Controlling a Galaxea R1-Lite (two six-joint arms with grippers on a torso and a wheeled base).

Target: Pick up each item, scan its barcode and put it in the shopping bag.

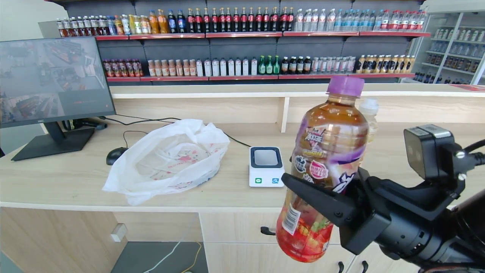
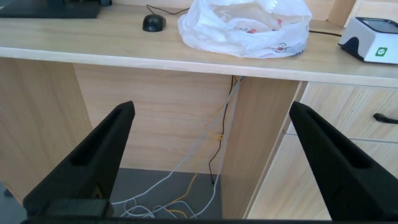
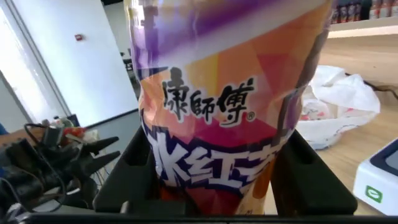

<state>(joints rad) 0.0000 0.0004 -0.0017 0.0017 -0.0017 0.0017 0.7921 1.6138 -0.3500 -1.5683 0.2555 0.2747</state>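
My right gripper (image 1: 326,185) is shut on a tea bottle (image 1: 329,144) with a purple cap and purple-orange label, holding it nearly upright in the air in front of the counter, right of the scanner. A barcode strip shows low on its label. In the right wrist view the bottle (image 3: 217,93) stands between the two black fingers (image 3: 130,168). The white scanner (image 1: 266,166) sits on the counter, with the white plastic shopping bag (image 1: 170,159) lying open to its left. My left gripper (image 2: 211,162) is open, low in front of the counter's wooden face, holding nothing.
A second bottle with a white cap (image 1: 369,110) stands on the counter behind the held one. A monitor (image 1: 49,79) and mouse (image 1: 115,154) occupy the counter's left end. Drawers with black handles (image 2: 385,117) and loose cables (image 2: 205,155) lie below the counter (image 1: 57,178). Drink shelves line the back wall.
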